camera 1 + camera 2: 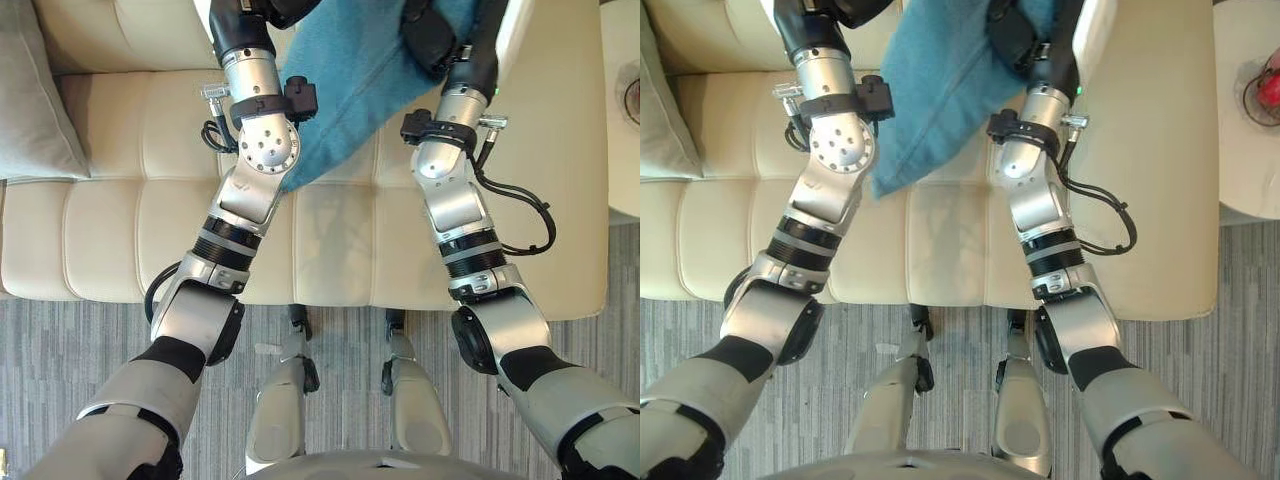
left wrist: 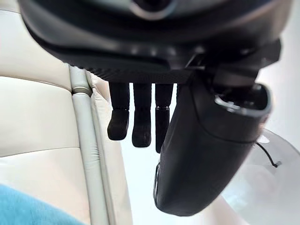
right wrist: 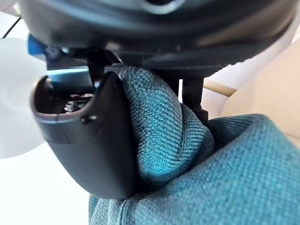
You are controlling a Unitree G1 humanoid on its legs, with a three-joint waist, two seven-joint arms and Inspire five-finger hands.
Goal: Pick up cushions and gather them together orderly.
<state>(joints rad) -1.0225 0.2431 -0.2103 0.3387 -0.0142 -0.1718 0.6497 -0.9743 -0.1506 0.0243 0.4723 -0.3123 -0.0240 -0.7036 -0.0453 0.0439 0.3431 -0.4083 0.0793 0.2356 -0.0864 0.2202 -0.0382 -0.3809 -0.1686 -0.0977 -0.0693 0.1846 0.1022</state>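
Observation:
A teal cushion (image 1: 350, 90) hangs tilted over the cream sofa (image 1: 330, 240), its lower corner pointing at the seat between my two arms. My right hand (image 3: 89, 140) is shut on the cushion's upper edge, and teal fabric (image 3: 225, 178) bulges between its thumb and fingers. In the left eye view that hand (image 1: 432, 38) lies dark against the cushion's top right. My left hand (image 2: 206, 154) is beside the cushion's left edge with straight fingers (image 2: 140, 122) and nothing in its grasp; a teal corner (image 2: 28, 208) shows beneath it. A grey cushion (image 1: 35, 100) leans at the sofa's left end.
A round white side table (image 1: 1250, 110) stands right of the sofa and carries a red object (image 1: 1270, 85). The sofa backrest (image 1: 120, 30) runs behind the cushions. Grey striped floor (image 1: 80, 330) lies in front of the seat.

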